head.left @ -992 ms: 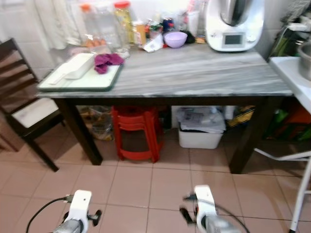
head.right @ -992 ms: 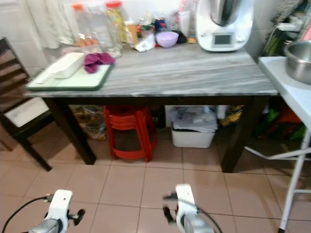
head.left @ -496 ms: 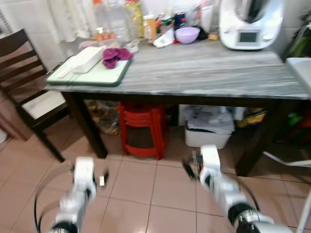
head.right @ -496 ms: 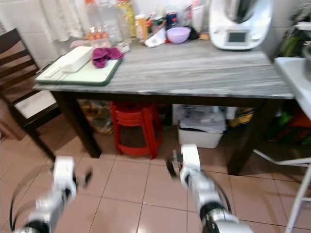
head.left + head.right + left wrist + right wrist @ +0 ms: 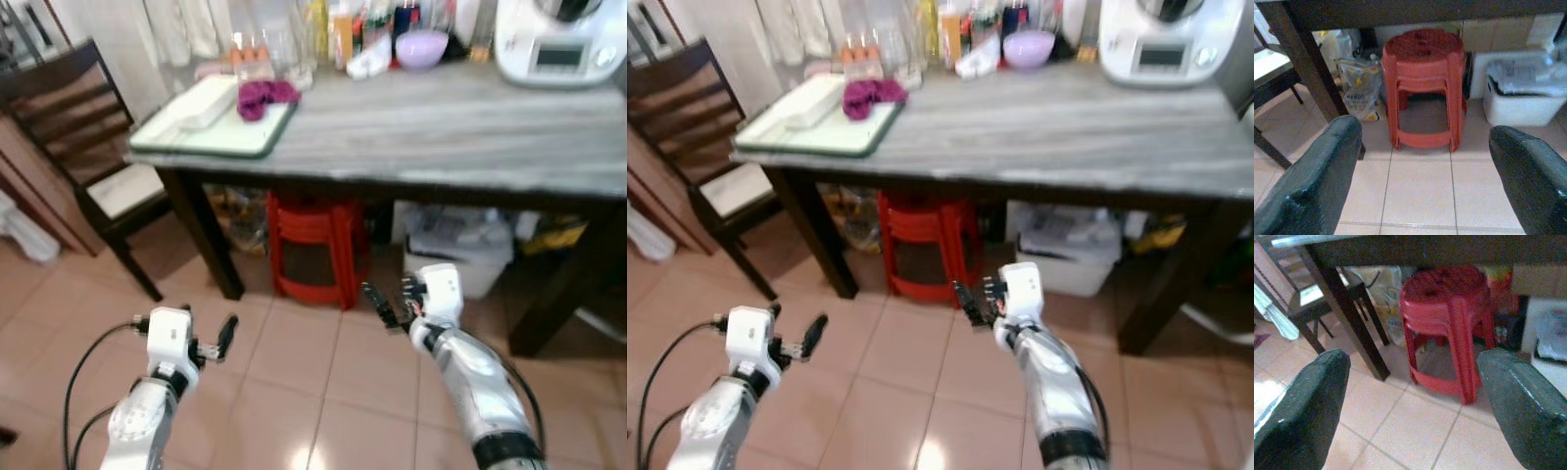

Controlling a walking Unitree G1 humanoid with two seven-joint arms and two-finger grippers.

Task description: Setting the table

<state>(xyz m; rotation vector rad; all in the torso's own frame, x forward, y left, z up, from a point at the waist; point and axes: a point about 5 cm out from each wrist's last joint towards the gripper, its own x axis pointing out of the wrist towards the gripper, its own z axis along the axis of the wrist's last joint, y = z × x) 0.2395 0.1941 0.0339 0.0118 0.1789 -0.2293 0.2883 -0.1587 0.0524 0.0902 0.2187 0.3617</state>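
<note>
Both arms raised low in front of the table (image 5: 421, 137), over the tiled floor (image 5: 294, 392). Left gripper (image 5: 223, 338) fingers spread wide, empty, short of the table's near left leg (image 5: 201, 235). Right gripper (image 5: 384, 305) fingers also apart, empty, level with the red stool stack (image 5: 312, 245) under the table. Both wrist cams looking between parted fingers (image 5: 1312, 181) at that stool stack; white bin (image 5: 1520, 95) with plastic bag beside it, food bags (image 5: 1359, 90) on its other side.

Tabletop: green-rimmed tray (image 5: 211, 137) at the left end, holding a long white dish (image 5: 201, 103) and a purple cloth (image 5: 263, 96) touching it. Lilac bowl (image 5: 421, 47) at the back among bottles and jars (image 5: 333, 29). White kitchen machine (image 5: 558, 44) back right. Centre and front of the grey marble top bare. Dark wooden chair (image 5: 78, 147) at the left end, just beside the table.
</note>
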